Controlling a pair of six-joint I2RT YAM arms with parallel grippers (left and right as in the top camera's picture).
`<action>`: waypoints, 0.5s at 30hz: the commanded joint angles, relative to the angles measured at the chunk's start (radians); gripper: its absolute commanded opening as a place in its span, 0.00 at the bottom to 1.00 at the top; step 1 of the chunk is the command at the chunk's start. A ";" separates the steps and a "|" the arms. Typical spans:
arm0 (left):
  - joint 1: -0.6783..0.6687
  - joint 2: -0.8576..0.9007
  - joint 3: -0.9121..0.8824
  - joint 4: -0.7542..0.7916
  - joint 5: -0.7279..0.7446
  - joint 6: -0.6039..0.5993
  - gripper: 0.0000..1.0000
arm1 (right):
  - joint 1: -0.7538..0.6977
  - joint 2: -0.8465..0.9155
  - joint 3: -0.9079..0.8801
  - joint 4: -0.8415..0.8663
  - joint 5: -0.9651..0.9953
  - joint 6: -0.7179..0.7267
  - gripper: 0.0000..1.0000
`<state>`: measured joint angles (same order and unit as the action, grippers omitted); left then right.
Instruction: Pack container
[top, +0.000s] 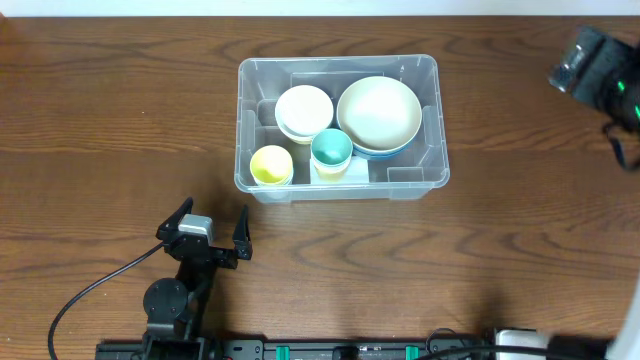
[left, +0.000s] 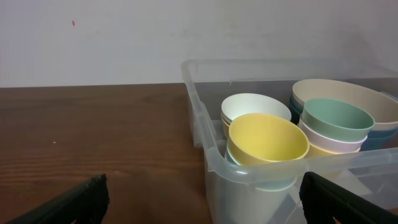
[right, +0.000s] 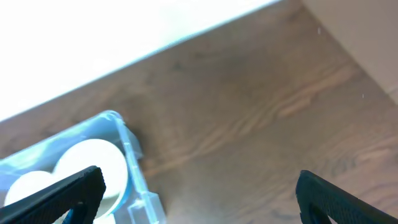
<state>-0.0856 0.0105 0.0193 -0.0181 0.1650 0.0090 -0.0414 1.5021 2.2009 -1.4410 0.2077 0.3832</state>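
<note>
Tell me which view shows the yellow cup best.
Left wrist: the yellow cup sits close and large, rim and side wall both visible inside the container. Overhead shows it small, from above, in the container's near left corner. Right wrist shows only one container corner; the cup is out of view.

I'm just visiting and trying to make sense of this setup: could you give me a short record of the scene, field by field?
container: clear bin, mid-table, no lid on
inside: white bowl, cream bowl, yellow cup, teal cup
left pincer: open, empty, just short of the bin's near side
right pincer: open, empty, off to the bin's side
table: dark wood
</note>
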 joint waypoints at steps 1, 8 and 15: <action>0.004 -0.006 -0.015 -0.038 0.007 0.021 0.98 | 0.021 -0.113 -0.077 -0.003 0.009 0.013 0.99; 0.004 -0.006 -0.015 -0.038 0.007 0.021 0.98 | 0.037 -0.402 -0.429 -0.004 0.009 0.013 0.99; 0.004 -0.006 -0.015 -0.038 0.007 0.021 0.98 | 0.052 -0.676 -0.768 -0.023 0.009 0.013 0.99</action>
<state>-0.0856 0.0101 0.0212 -0.0200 0.1631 0.0124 -0.0101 0.9119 1.5257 -1.4570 0.2104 0.3832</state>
